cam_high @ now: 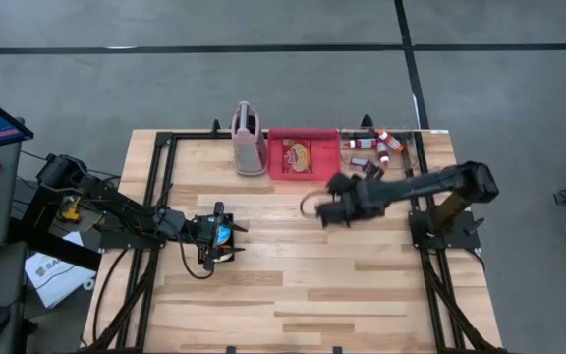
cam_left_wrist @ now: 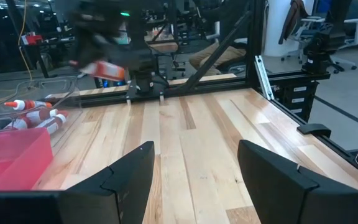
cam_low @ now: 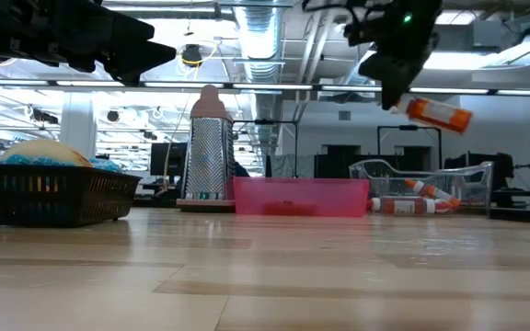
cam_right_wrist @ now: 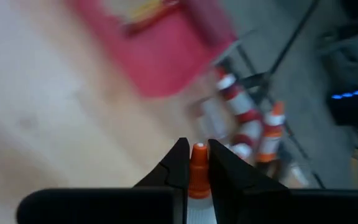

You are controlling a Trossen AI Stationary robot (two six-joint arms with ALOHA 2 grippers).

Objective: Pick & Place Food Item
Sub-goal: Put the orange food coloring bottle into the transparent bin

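My right gripper (cam_high: 324,208) hangs high over the table's middle, in front of the red tray (cam_high: 303,155), and is shut on an orange-capped bottle (cam_low: 438,113). The low view shows that bottle tilted in the air, and it is blurred in the left wrist view. My left gripper (cam_left_wrist: 194,149) stands open and level at the table's left, with nothing between its fingers. A black basket (cam_low: 53,191) with yellow and blue food in it rests on the table by that gripper. A yellow and red item (cam_high: 296,154) lies in the red tray. My right gripper pinches the bottle between its two fingers at the orange cap (cam_right_wrist: 199,163), with the white body running back between the fingers. The gripper slants down from the table's right side. The bottle is lifted well clear of the table and is tilted.
A metal grater (cam_high: 248,140) stands upright left of the red tray at the far edge. A clear bin (cam_high: 379,146) with several more orange-capped bottles sits right of the tray. The wooden table top (cam_high: 303,285) shows bare boards toward the near edge. Black frame rails run along the table's sides.
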